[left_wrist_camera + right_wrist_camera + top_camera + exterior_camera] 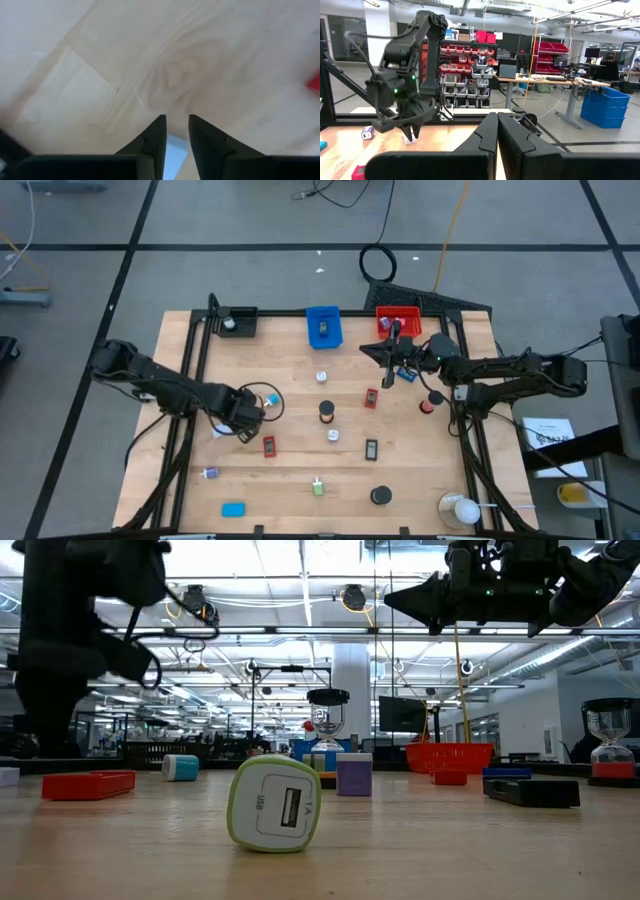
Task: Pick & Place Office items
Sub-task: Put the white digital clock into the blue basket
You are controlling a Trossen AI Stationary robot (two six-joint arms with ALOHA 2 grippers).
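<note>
Here the left tool [176, 131] is partly open near a small pale-blue piece [172, 150] on the surface [165, 75]; likely light and rigid, best pinched across its sides. The right tool [497, 131] hangs clenched, empty.

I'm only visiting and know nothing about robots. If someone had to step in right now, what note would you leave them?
Left tool: low over the table's left side, fingers narrowly apart with something pale blue between them in its wrist view; it is not gripped.
Right tool: shut and empty, raised beside the red bin.
Items: one dark piece lies in the blue bin; the red bin's contents are unclear.
Left to do: nearly everything. Still on the table are a red block, a black roll, a blue block, a green-and-white plug, a black disc and more.
</note>
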